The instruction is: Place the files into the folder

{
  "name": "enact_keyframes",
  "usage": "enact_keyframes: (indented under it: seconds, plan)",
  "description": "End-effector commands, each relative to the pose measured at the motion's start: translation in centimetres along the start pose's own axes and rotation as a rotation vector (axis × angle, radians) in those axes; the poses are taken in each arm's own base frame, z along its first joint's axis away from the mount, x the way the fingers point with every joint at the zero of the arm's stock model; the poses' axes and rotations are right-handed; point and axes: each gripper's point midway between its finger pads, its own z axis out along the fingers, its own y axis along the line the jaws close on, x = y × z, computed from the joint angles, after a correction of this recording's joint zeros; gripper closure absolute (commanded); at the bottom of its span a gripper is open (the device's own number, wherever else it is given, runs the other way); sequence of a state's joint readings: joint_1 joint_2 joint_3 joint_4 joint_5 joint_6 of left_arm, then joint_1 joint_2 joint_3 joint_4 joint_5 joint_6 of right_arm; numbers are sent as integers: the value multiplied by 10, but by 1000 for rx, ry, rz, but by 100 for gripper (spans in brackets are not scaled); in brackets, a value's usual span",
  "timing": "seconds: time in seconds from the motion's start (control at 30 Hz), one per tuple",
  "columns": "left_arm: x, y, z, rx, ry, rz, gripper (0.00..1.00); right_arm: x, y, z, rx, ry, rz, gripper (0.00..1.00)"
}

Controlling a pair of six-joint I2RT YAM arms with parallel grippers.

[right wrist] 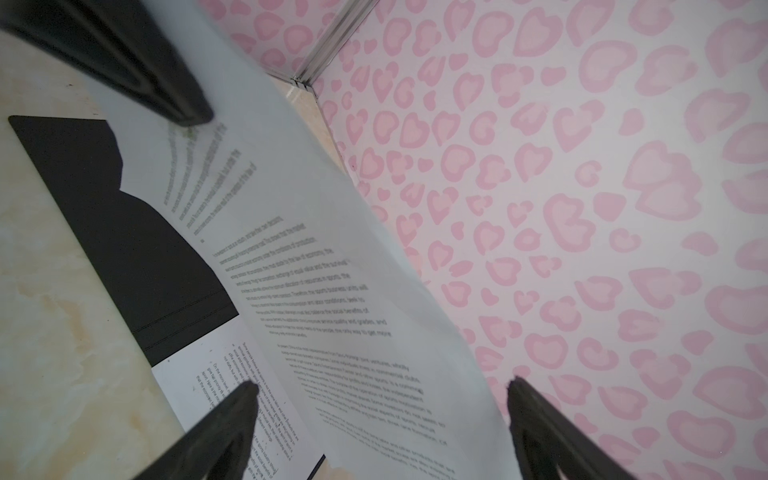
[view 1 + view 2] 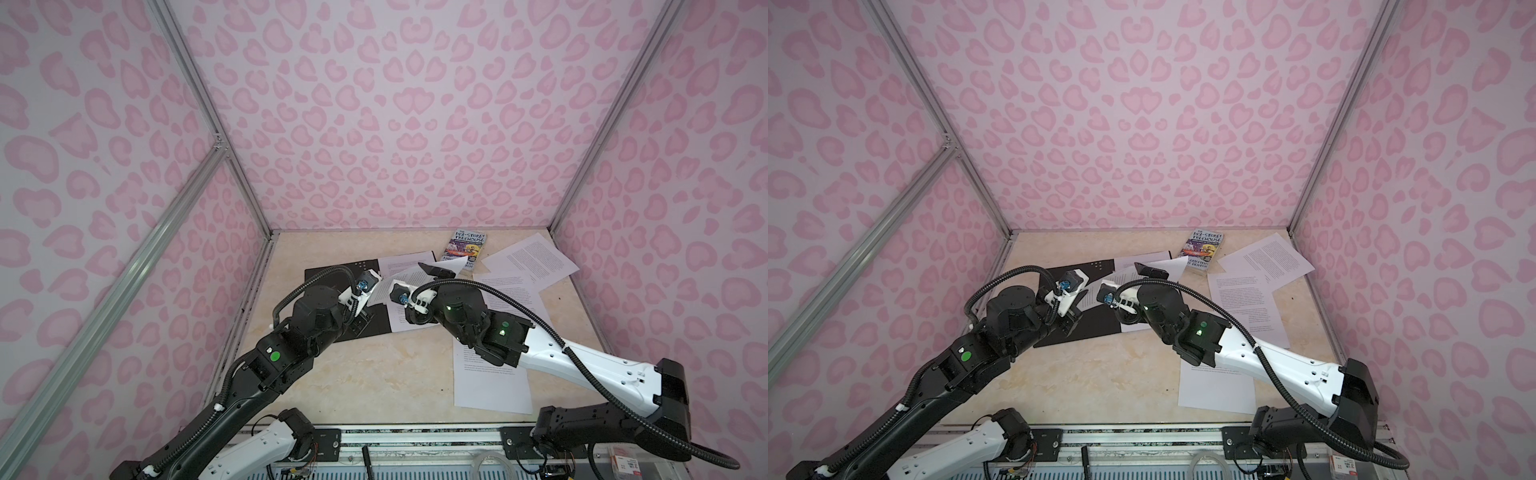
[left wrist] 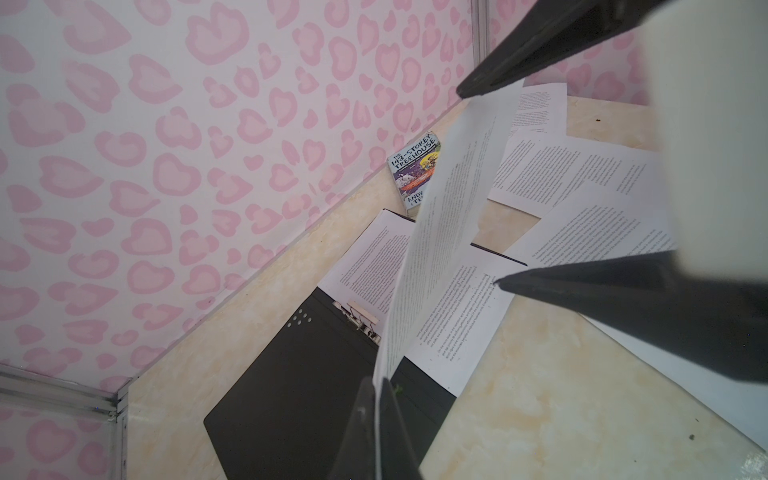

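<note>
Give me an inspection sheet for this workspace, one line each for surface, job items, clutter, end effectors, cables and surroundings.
surface: beige marbled table, papers spread over its right side in both top views.
job's things: folder lies open, black inside up; printed sheets lie on one half of it; one held sheet is lifted above it; loose sheets lie on the table.
clutter: paperback book near the back wall.
end effectors: left end effector shut on the held sheet's edge; right end effector open, jaws either side of that sheet.
cables: black conduit loops over each arm; no snag seen.
surroundings: pink heart-print walls; metal frame rails at the wall corners and along the front edge.
</note>
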State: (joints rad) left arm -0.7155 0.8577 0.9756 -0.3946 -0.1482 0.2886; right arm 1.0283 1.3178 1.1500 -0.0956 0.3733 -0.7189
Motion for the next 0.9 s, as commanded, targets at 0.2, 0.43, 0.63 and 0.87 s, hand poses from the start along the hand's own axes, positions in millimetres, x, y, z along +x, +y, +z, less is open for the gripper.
enact_keyframes:
  seconds: [0.2, 0.43, 0.63, 0.87]
  plan:
    - [-4, -3, 2, 13, -29, 16, 96, 7, -10, 3, -2, 41, -23, 7]
    - [-6, -2, 1, 7, -46, 23, 96, 7, 3, 1, -98, 36, -50, 13]
    - [-7, -3, 0, 9, -59, 27, 96, 4, 13, -1, -204, 15, -42, 26]
    - [-10, -2, -2, 4, -74, 28, 96, 5, 17, 2, -274, 42, -28, 43]
